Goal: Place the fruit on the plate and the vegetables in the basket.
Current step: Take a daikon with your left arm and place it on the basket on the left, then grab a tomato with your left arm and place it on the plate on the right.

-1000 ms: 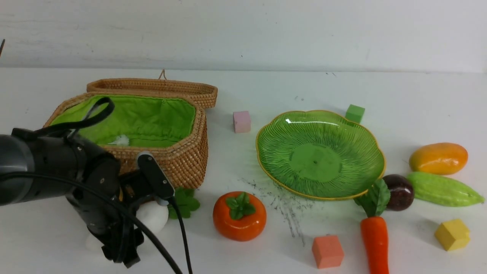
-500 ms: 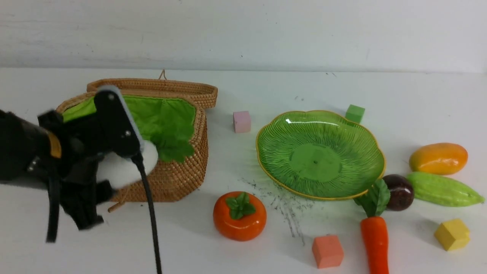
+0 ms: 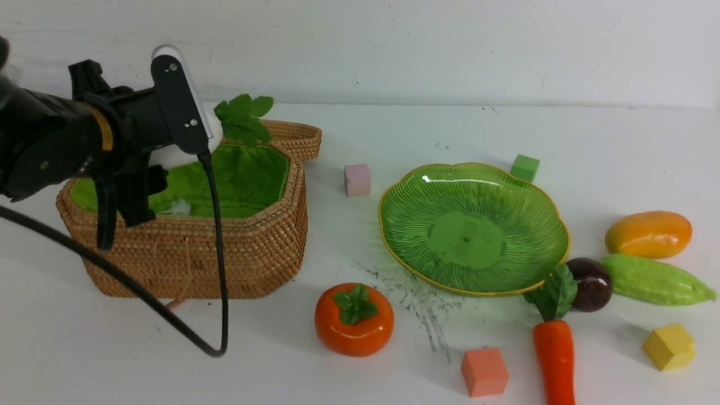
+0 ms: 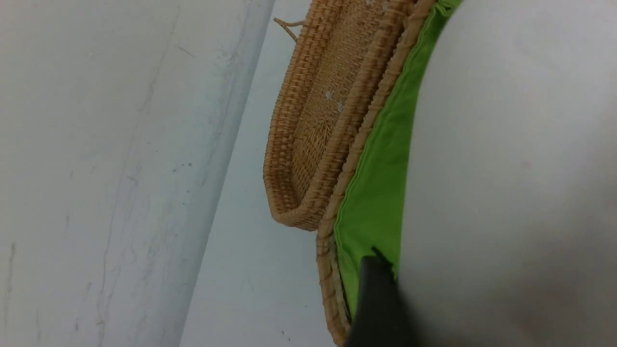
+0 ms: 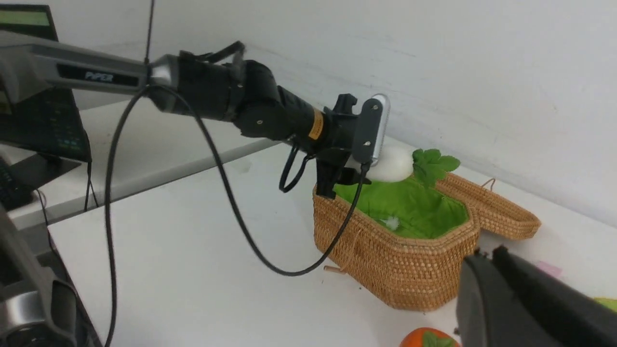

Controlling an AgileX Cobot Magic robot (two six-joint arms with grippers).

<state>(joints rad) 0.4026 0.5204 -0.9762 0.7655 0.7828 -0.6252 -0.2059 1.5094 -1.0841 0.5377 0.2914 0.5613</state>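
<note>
My left gripper (image 3: 126, 202) grips the white radish (image 3: 169, 158) and holds it over the open basket (image 3: 247, 247), its green leaves (image 3: 243, 118) pointing towards the lid (image 3: 292, 135). In the left wrist view the radish (image 4: 506, 168) fills the right of the picture beside one dark finger (image 4: 378, 299). The persimmon (image 3: 354, 320) sits in front of the green plate (image 3: 472, 225), which holds nothing. Carrot (image 3: 554, 360), purple ball (image 3: 590, 284), gourd (image 3: 655, 279) and mango (image 3: 648, 234) lie to the plate's right. My right gripper (image 5: 487, 255) is shut and holds nothing, and it is out of the front view.
Foam cubes are scattered about: pink (image 3: 358, 179) between basket and plate, green (image 3: 525, 167) behind the plate, salmon (image 3: 484, 371) and yellow (image 3: 668, 346) near the front. The left arm's cable (image 3: 216, 292) loops down in front of the basket.
My left gripper has lifted the radish off the table in front of the basket and carried it up and back over the basket's opening. Nothing else has moved.
</note>
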